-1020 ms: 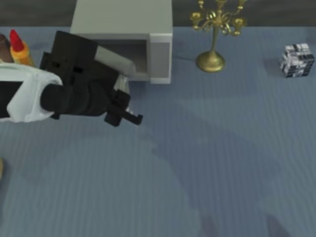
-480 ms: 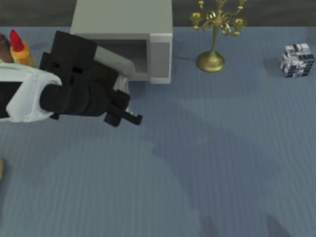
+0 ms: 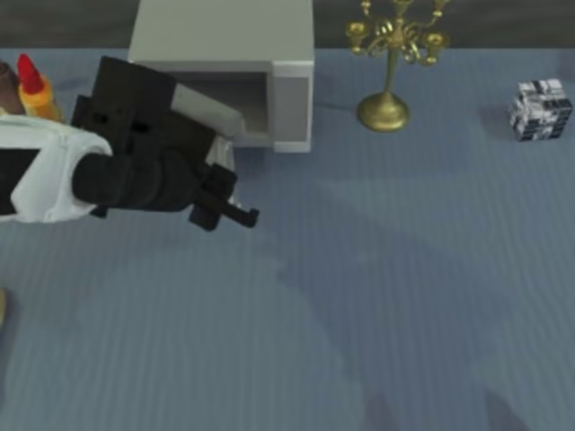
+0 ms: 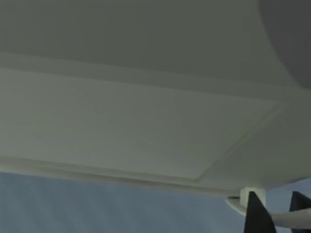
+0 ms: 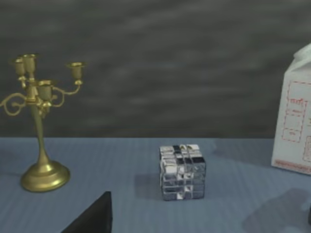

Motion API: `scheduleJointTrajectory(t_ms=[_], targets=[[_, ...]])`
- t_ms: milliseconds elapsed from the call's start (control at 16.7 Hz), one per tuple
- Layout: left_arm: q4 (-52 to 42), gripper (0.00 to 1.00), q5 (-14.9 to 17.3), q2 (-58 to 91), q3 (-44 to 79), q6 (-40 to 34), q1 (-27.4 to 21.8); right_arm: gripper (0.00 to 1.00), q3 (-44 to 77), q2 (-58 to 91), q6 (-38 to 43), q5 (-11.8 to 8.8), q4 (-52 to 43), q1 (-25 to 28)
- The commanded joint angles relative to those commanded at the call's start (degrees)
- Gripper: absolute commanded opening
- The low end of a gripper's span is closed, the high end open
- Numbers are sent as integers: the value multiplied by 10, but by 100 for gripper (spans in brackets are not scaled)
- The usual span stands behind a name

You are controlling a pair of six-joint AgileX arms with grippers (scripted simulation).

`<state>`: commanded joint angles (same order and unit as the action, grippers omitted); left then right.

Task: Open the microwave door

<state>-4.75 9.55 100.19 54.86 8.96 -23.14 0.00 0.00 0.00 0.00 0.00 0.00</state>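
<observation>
The microwave [image 3: 225, 63] sits at the table's far left edge, its door [image 3: 208, 109] swung partly out, the cavity showing. The door is a stiff hinged panel, probably light; its pale bar handle [image 4: 286, 217] is the place to hold. The left gripper [image 4: 274, 213] appears closed around that handle, just in front of the microwave, though only the wrist view shows fingertips there; the overhead view hides them.

One microwave [image 3: 225, 40], one candelabra [image 3: 388, 54], one cube [image 3: 540, 109], one carton [image 5: 295, 116], one red-capped bottle [image 3: 34, 88], one arm [image 3: 54, 166] in view.
</observation>
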Motion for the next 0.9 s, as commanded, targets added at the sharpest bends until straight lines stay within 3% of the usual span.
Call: scheduleJointTrajectory(t_ms=[900], targets=[[-10,0,42,-13,-14,52,23,100,0,0,0,0,0,0]])
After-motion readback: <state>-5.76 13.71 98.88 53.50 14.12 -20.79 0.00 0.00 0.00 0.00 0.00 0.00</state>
